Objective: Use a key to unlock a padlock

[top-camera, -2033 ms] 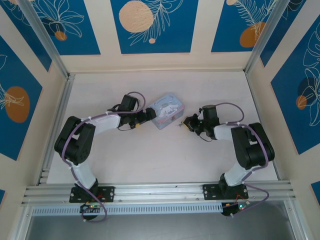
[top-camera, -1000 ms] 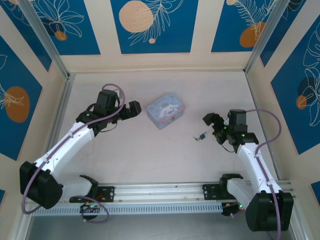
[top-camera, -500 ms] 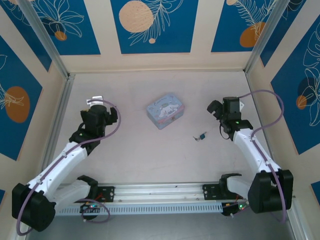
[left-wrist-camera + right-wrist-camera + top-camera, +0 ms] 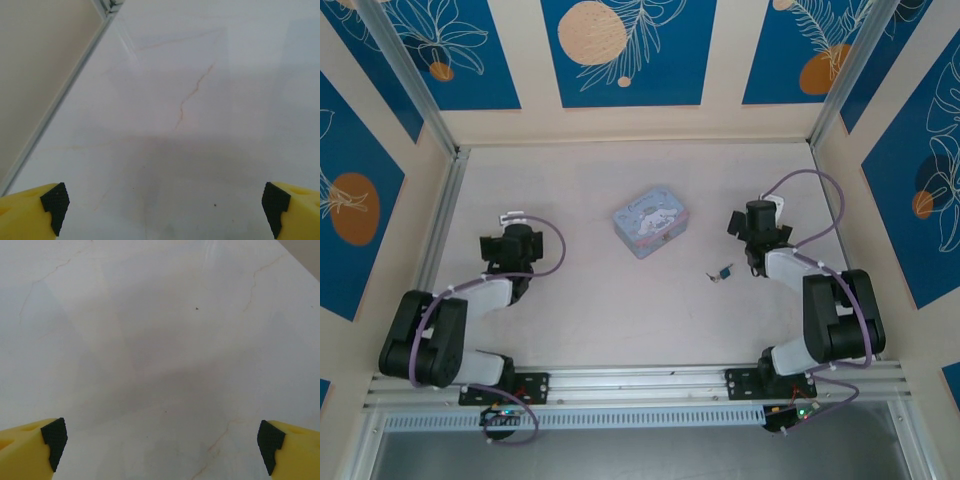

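The tiny dark bluish padlock lies on the pale table right of centre. The small key lies at its left end; whether it sits in the lock is too small to tell. My right gripper hovers just behind them, open and empty; in the right wrist view its yellow fingertips stand far apart over bare table. My left gripper is far off at the left, also open, and its fingertips frame bare table in the left wrist view.
A pastel blue tin box with a cartoon lid sits in the middle of the table, left of the padlock. A metal rail runs along the left wall close to my left gripper. Patterned walls enclose the table.
Both arms have pulled back from the tin and folded toward their bases. The padlock and key, put down about a second ago, lie where they were left.
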You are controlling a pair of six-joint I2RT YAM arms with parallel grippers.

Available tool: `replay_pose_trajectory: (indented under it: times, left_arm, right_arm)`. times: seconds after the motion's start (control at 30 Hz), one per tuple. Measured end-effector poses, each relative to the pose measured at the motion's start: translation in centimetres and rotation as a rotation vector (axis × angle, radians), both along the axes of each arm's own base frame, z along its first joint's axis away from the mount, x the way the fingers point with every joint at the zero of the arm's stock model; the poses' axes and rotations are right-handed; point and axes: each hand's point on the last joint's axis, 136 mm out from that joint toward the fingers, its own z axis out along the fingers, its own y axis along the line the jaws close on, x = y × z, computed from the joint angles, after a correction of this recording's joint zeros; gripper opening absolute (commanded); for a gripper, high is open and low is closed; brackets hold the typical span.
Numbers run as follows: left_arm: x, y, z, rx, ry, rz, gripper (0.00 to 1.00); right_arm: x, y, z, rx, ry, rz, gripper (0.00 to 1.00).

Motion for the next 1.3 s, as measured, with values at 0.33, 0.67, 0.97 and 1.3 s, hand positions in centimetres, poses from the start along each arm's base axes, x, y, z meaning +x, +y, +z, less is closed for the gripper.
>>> replay_pose_trajectory:
  times: [0.33,0.67,0.97,1.3]
  left_arm:
    - [2.1,-2.8,-1.7,-0.109,-0.08,-0.232,1.0]
    - [2.8,-3.6,-1.9,-0.171,-0.079,-0.319,1.0]
    - [2.8,-3.8,-1.9,-0.179,-0.079,-0.333,1.0]
    - [2.9,-3.9,-1.8,-0.18,-0.081,-0.335,1.0]
  right_arm:
    - [-1.1,3.1,-2.6,0.021,-0.144,0.275,0.99]
    - [0.2,3.2,-1.0,0.08,-0.207,0.341,0.99]
    - [0.2,3.5,-1.0,0.085,-0.208,0.353,1.0]
    - [0.3,3.9,-0.9,0.099,-0.211,0.374,1.0]
